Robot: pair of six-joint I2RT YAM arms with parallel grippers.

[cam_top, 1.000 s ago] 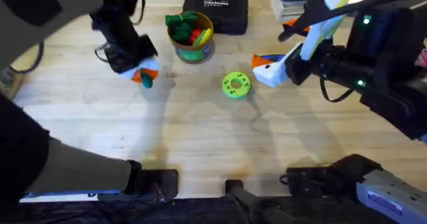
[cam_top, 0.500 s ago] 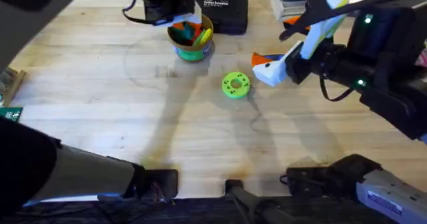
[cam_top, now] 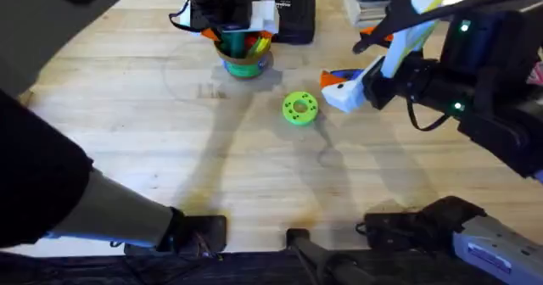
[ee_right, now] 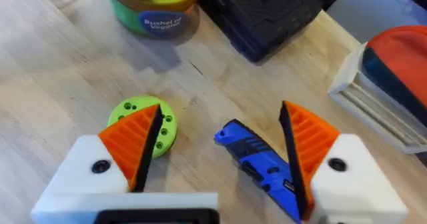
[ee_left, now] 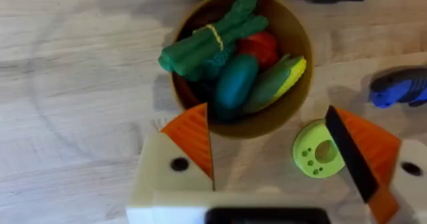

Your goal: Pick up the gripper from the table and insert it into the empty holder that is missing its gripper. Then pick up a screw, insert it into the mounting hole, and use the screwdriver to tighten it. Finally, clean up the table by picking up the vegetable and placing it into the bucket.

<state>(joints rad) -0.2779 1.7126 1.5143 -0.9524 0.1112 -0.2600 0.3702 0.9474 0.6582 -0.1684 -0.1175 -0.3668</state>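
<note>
My left gripper (cam_top: 240,26) hangs right over the bucket (cam_top: 246,58) at the table's (cam_top: 254,183) far middle. In the left wrist view the gripper (ee_left: 277,151) is open, with its orange pads (ee_left: 193,141) spread either side of the bucket's near rim (ee_left: 267,127). The dark green vegetable (ee_left: 235,84) lies inside the bucket among other toy vegetables, touching neither pad. My right gripper (cam_top: 339,90) hovers open to the right. The blue screwdriver (ee_right: 260,165) lies on the table between its fingers (ee_right: 133,141).
A bright green disc with holes (cam_top: 299,108) lies just left of my right gripper, also seen beside the bucket (ee_left: 319,151). A black case (cam_top: 280,12) sits behind the bucket. A stack of red and white items (ee_right: 390,84) stands at the far right.
My left arm carried the vegetable from the table's left side up to the bucket. The vegetable now lies in the bucket and the gripper is open. The right arm has not moved.
</note>
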